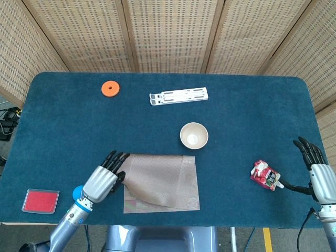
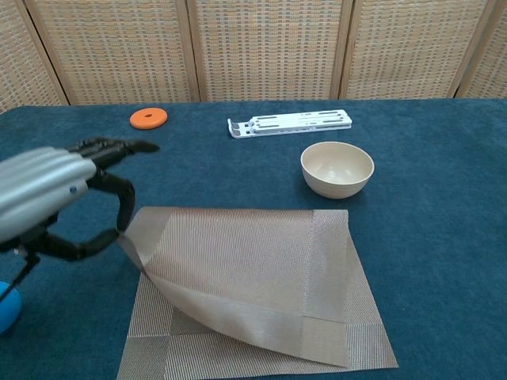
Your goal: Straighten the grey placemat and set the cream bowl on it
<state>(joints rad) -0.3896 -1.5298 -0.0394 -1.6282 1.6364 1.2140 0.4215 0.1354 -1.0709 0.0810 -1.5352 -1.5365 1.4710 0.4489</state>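
1. While the grey placemat (image 2: 253, 285) lies at the near middle of the blue table (image 1: 252, 105), its upper layer is lifted at the near-left corner and hangs in a slack curve over the layer still flat beneath it.
2. Left hand (image 1: 102, 178) is raised off the cloth at the mat's left edge. The chest view shows a corner of the mat pinched between its thumb and a finger (image 2: 123, 207), with the other fingers stretched forward and spread.
3. Cream bowl (image 2: 337, 169) stands upright on bare cloth just beyond the mat's far-right corner, apart from the mat and touched by neither hand. From overhead its inside looks empty.
4. Right hand (image 1: 317, 168) shows only in the head view, at the table's right edge, well apart from mat and bowl. Its fingers are extended and apart, holding nothing.
5. Other items noted:
   - a red and white packet (image 1: 265, 176) near the right hand;
   - a white folding stand (image 1: 178, 96) beyond the bowl;
   - an orange disc (image 1: 110, 88) at the far left;
   - a blue ball (image 1: 76, 192), partly hidden behind the left wrist;
   - a red tray (image 1: 40, 201) at the near-left corner.
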